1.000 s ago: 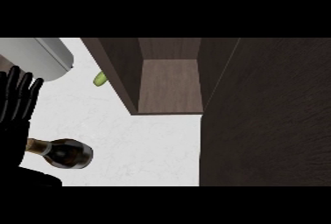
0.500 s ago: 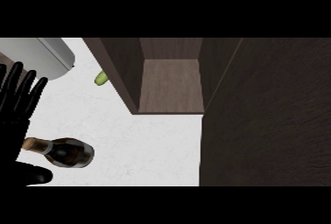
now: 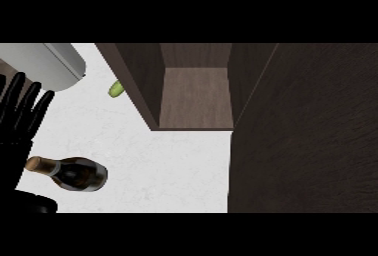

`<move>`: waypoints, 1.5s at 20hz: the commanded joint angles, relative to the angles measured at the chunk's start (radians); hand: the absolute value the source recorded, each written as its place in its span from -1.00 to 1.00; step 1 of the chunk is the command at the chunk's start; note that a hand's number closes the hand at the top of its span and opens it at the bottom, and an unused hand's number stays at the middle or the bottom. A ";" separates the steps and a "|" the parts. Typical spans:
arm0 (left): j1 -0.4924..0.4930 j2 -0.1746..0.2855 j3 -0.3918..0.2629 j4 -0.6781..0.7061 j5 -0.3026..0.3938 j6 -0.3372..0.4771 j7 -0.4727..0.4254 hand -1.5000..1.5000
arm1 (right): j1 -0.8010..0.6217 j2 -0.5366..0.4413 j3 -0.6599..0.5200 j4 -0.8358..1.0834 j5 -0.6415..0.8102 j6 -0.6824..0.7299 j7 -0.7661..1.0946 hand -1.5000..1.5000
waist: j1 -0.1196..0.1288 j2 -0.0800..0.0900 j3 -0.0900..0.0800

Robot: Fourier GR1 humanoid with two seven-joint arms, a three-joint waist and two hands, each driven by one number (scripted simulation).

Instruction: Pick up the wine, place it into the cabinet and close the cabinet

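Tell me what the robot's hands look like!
Only the left hand shows, at the view's left edge. It is plain black, with long, slim fingers ending in rounded tips. No markings or cables show. The right hand is out of view.

The place reads as a home kitchen. A white, faintly marbled counter (image 3: pixel 170 160) fills the lower left, and a tall dark wood cabinet (image 3: pixel 310 130) stands on it, one compartment (image 3: pixel 196 95) open to show brown board inside. A corked wine bottle (image 3: pixel 74 172) stands on the counter, a small green piece of produce (image 3: pixel 117 89) sits beside the cabinet, and a rounded grey appliance-like body (image 3: pixel 44 62) shows at the upper left.
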 commanded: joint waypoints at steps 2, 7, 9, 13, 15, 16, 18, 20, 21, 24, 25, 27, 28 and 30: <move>0.058 -0.049 -0.068 -0.089 -0.061 0.027 0.013 -1.00 | -0.079 -0.043 -0.126 0.049 -0.093 0.025 0.031 -1.00 | 0.003 0.000 0.000; 0.053 0.000 0.023 -0.091 0.027 0.007 0.061 -1.00 | -0.082 0.038 0.070 -0.033 0.068 -0.043 0.121 -1.00 | 0.004 0.000 0.000; 0.051 -0.048 -0.038 -0.108 -0.079 0.058 0.030 -1.00 | -0.046 0.003 -0.054 -0.012 -0.038 0.018 0.064 -1.00 | 0.001 0.000 0.000; 0.120 -0.041 0.010 -0.076 -0.034 -0.023 -0.011 -1.00 | -0.067 -0.013 -0.062 -0.088 -0.058 0.002 0.160 -1.00 | 0.001 0.000 0.000; 0.084 -0.007 0.056 -0.008 -0.026 -0.044 -0.024 -1.00 | -0.045 0.046 -0.011 0.030 0.011 0.020 0.028 -1.00 | 0.001 0.001 0.000; 0.171 -0.030 0.043 -0.047 -0.033 -0.065 -0.035 -1.00 | 0.037 0.033 -0.018 -0.036 -0.016 0.058 0.016 -1.00 | 0.001 -0.001 0.000; 0.154 -0.010 0.070 -0.086 -0.006 -0.053 0.014 -1.00 | -0.109 0.018 -0.049 0.009 -0.014 0.004 0.102 -1.00 | 0.004 0.000 0.000; 0.144 -0.027 0.070 0.016 -0.050 -0.081 -0.061 -1.00 | -0.080 0.037 -0.022 -0.019 0.002 -0.004 0.108 -1.00 | 0.002 0.000 0.000; 0.086 0.039 0.124 -0.032 -0.002 -0.022 0.054 -1.00 | -0.084 0.000 -0.076 -0.046 -0.064 0.023 0.126 -1.00 | 0.001 0.000 0.000; 0.193 -0.052 0.062 0.022 -0.104 -0.090 -0.104 -1.00 | -0.121 0.041 0.027 -0.096 0.030 -0.050 0.221 -1.00 | 0.003 0.000 -0.001; 0.198 0.017 0.159 0.021 0.007 -0.145 -0.077 -1.00 | -0.008 0.045 0.002 -0.073 0.027 0.018 0.090 -1.00 | 0.001 -0.001 0.000; 0.141 0.042 0.187 0.031 0.019 -0.109 -0.033 -1.00 | -0.013 0.023 -0.044 -0.068 -0.036 0.038 0.102 -1.00 | 0.000 0.000 0.000; 0.199 0.013 0.175 0.032 0.001 -0.140 -0.066 -1.00 | -0.077 0.032 -0.039 -0.045 -0.030 0.010 0.130 -1.00 | 0.003 0.000 0.000; 0.209 0.005 0.177 0.171 -0.049 -0.233 -0.202 -1.00 | -0.081 0.033 -0.038 -0.006 -0.006 0.017 0.106 -1.00 | 0.002 0.001 0.000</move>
